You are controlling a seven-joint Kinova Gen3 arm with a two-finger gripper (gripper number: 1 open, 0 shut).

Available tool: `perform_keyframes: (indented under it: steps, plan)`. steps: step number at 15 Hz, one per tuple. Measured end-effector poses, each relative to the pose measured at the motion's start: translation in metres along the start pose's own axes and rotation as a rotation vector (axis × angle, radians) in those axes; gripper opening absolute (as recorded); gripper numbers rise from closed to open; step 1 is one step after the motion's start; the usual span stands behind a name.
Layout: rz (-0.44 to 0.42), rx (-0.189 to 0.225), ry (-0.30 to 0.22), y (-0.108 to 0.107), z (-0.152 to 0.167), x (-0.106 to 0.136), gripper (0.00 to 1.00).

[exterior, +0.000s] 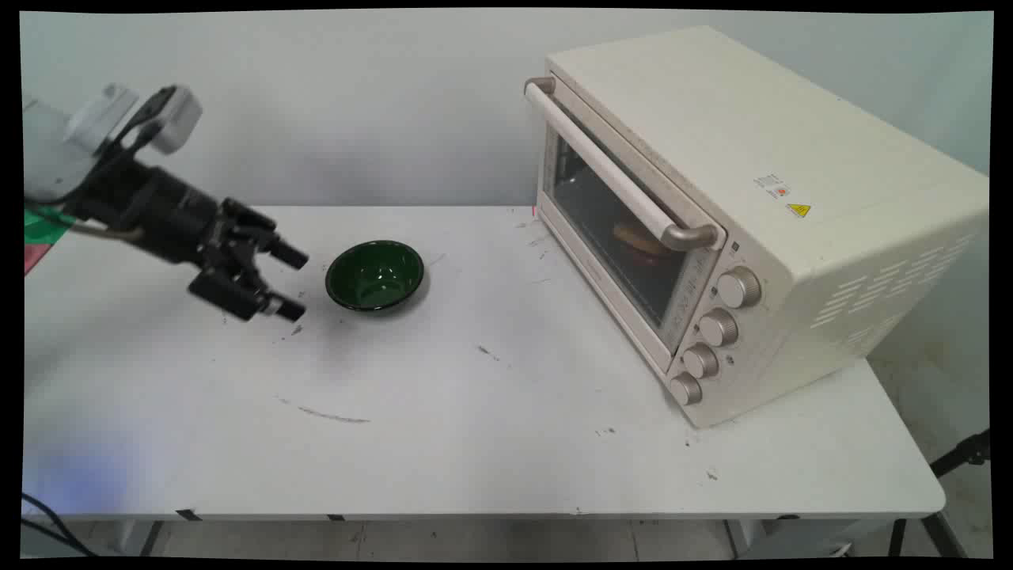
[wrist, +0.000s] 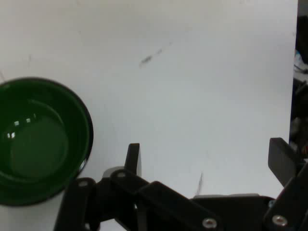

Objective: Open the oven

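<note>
A dark green empty bowl sits on the white table, left of centre. My black gripper hovers just left of the bowl, a little above the table, open with nothing between its fingers. In the hand view the bowl lies at the left, beside my left finger; the gripper stands wide open over bare tabletop. A cream toaster oven stands at the right with its glass door shut; something orange-brown shows inside it.
The oven has a long handle along the door's top and several knobs down its front right side. Dark scuff marks dot the table. The table's edge shows at the hand view's right.
</note>
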Motion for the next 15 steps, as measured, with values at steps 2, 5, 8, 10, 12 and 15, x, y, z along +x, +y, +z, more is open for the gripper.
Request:
perform_keyframes:
  steps: [2,5,8,10,12,15]
  plan:
    - [-0.016,0.012,0.016,0.001,0.001,0.025,1.00]
    - [-0.005,0.034,0.028,0.005,0.001,0.075,1.00]
    - [0.013,0.057,0.046,0.011,-0.002,0.130,1.00]
    - [0.025,0.073,0.058,0.014,-0.003,0.164,1.00]
    - [0.033,0.085,0.068,0.015,-0.004,0.191,1.00]
    - [0.051,0.107,0.083,0.017,-0.002,0.231,1.00]
